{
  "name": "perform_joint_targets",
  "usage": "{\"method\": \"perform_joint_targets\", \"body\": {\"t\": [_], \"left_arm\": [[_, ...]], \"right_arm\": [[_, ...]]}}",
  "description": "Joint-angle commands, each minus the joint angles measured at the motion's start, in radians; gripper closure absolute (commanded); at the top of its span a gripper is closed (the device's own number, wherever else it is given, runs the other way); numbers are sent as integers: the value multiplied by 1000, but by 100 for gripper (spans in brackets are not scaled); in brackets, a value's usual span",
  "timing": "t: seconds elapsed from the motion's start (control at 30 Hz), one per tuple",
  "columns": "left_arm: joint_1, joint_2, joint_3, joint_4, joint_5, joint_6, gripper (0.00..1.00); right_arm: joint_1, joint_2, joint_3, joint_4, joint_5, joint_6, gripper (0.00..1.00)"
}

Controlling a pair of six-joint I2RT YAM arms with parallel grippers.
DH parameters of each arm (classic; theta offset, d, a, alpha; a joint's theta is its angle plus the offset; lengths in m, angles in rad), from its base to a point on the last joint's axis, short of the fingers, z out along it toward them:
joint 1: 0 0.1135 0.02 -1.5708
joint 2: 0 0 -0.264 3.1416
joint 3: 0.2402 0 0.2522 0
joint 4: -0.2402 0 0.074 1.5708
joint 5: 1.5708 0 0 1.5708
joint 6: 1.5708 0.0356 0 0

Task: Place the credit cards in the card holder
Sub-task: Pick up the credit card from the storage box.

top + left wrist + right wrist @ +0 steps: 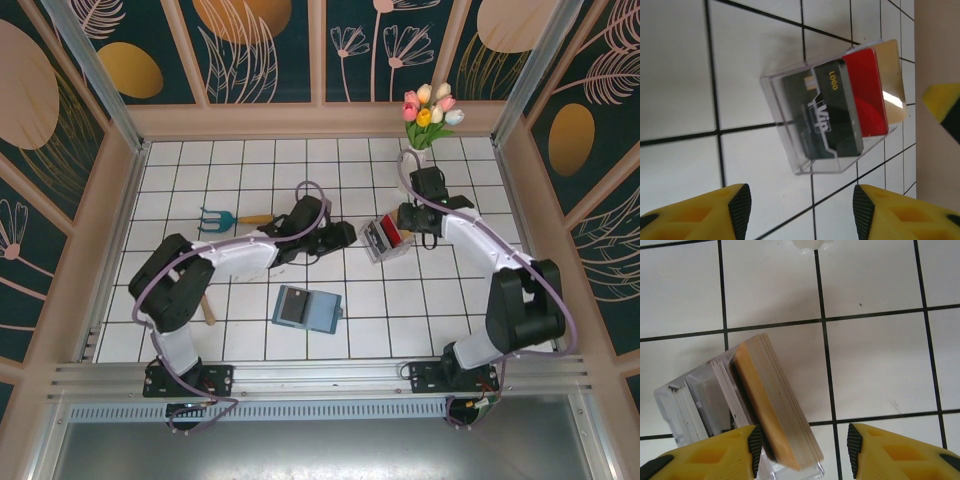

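Most credit cards point(388, 236) sit in the clear rack point(687, 405), one in the card holder point(322, 312). The holder is the teal wallet lying flat on the white tiled table point(250, 160), left of the rack and nearer the arm bases, well apart from it, with a dark card showing on its left half. In the left wrist view the cards stand on edge behind the rack's clear wall: a dark card point(832, 115) printed "VIP" and "Logo" in front, a red card point(867, 90) behind it, and a tan card point(892, 90) at the back. In the right wrist view the tan-faced stack point(765, 400) shows its layered edges and fills the rack's end compartment, on the side facing that gripper. The left gripper point(799, 207) is just left of the rack, pointed at it, with its yellow fingers point(700, 215) spread and only bare tile between the pads; it isn't touching the rack. The right gripper point(802, 442) is on the rack's right side, directly over it, also spread. The stack's lower corner runs into the gap, close to or against the left pad, with clear tile between it and the right pad, so no clamp. A garden fork point(225, 218) with a teal head lies well to the left of the rack, past the left arm. A vase of tulips point(428, 115) stands beyond the rack near the back wall.
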Motion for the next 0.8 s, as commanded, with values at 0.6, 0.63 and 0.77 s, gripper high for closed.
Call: {"method": "perform_joint_targets", "body": {"t": [0.6, 0.63, 0.77], "left_arm": [[5, 318, 305, -25, 65, -36, 36], [5, 324, 308, -26, 67, -35, 36], [4, 348, 317, -29, 66, -34, 36]], "right_arm": [[-6, 128, 69, -6, 73, -47, 48], [-6, 125, 70, -5, 72, -47, 48], [-6, 121, 82, -17, 73, -49, 51]]}}
